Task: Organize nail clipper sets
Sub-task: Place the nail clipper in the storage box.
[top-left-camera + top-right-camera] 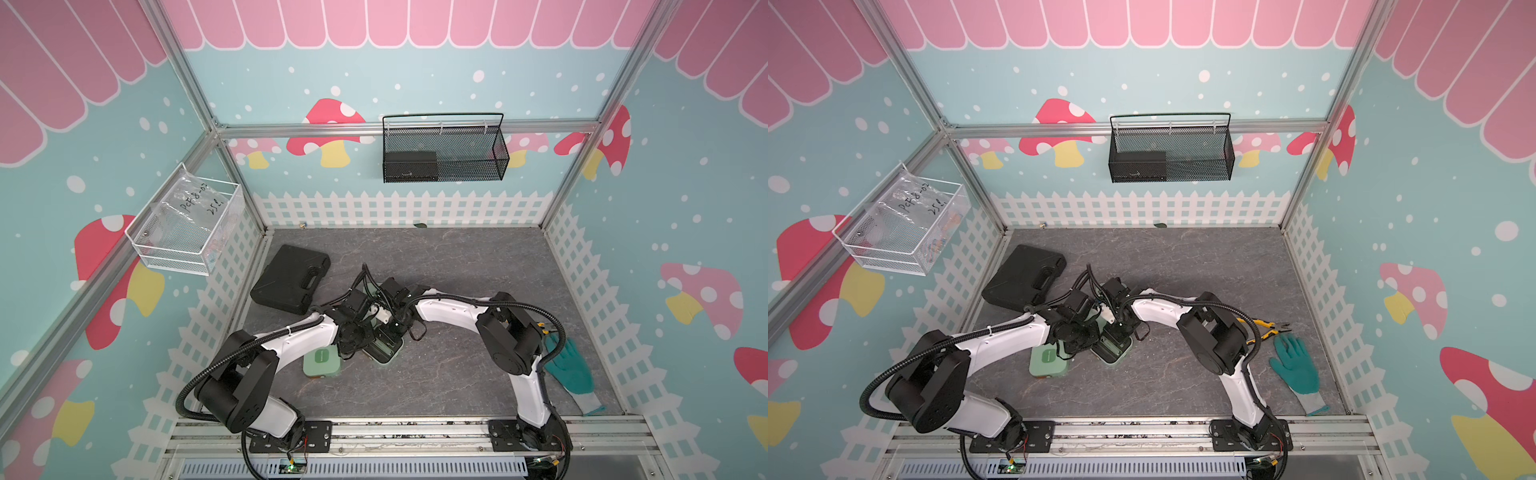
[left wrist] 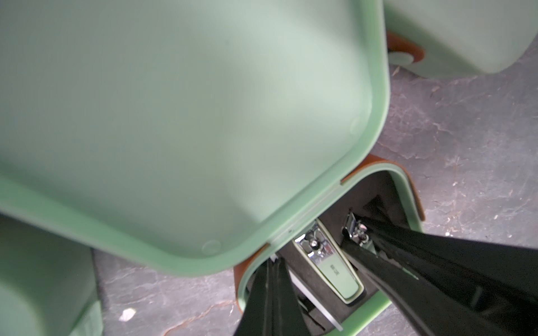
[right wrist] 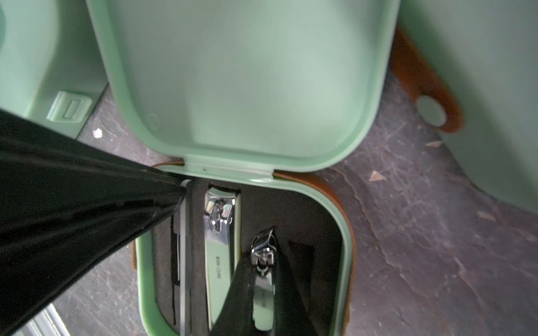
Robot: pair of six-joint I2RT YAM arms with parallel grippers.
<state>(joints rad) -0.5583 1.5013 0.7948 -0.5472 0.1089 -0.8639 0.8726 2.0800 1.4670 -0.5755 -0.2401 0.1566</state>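
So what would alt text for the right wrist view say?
The right end effector grips a small clipper over an open mint case. A large clipper lies in its black insert; the shut left end effector reaches in beside it.

Both top views look steeply down from high over the near edge onto the whole table [image 1: 478, 266], nearly alike. Each wrist camera hangs very close above the open mint green case [image 2: 174, 116], facing down into it; both share its black insert [image 3: 291, 215].
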